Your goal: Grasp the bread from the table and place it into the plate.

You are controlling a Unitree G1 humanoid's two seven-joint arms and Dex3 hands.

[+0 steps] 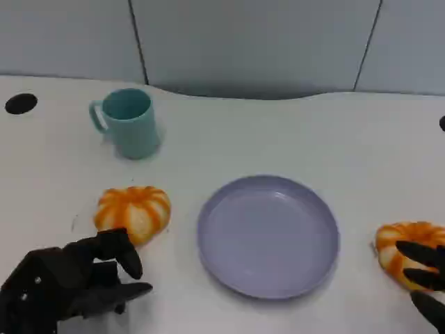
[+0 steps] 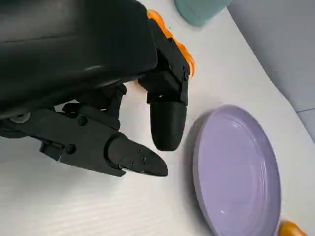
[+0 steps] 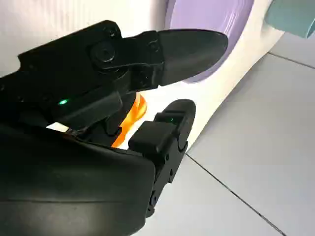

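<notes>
Head view: the left hand (image 1: 66,282) lies low on the white table (image 1: 334,132), fingers nearly closed and holding nothing. Just past its fingertips sits an orange bun (image 1: 133,212), close to them but not gripped. Farther beyond that bun stands a teal mug (image 1: 126,122). The lilac plate (image 1: 268,234) lies between the two hands, bare. The right hand (image 1: 425,282) has its fingers laid over the near side of a second bun (image 1: 405,247), which rests on the table beside the plate; whether they grip it or only touch it, I cannot tell.

Left wrist view: the left hand's fingers (image 2: 167,123) are nearly closed over bare table, nothing between them. The first bun (image 2: 183,56) peeks out behind them, the plate (image 2: 236,167) lies beyond the tips, and the mug (image 2: 199,10) stands past the bun.

Right wrist view: the right hand's fingers (image 3: 182,49) arch over the second bun (image 3: 133,115), an orange patch beneath them. The plate (image 3: 211,14) lies beyond the fingertips.
</notes>
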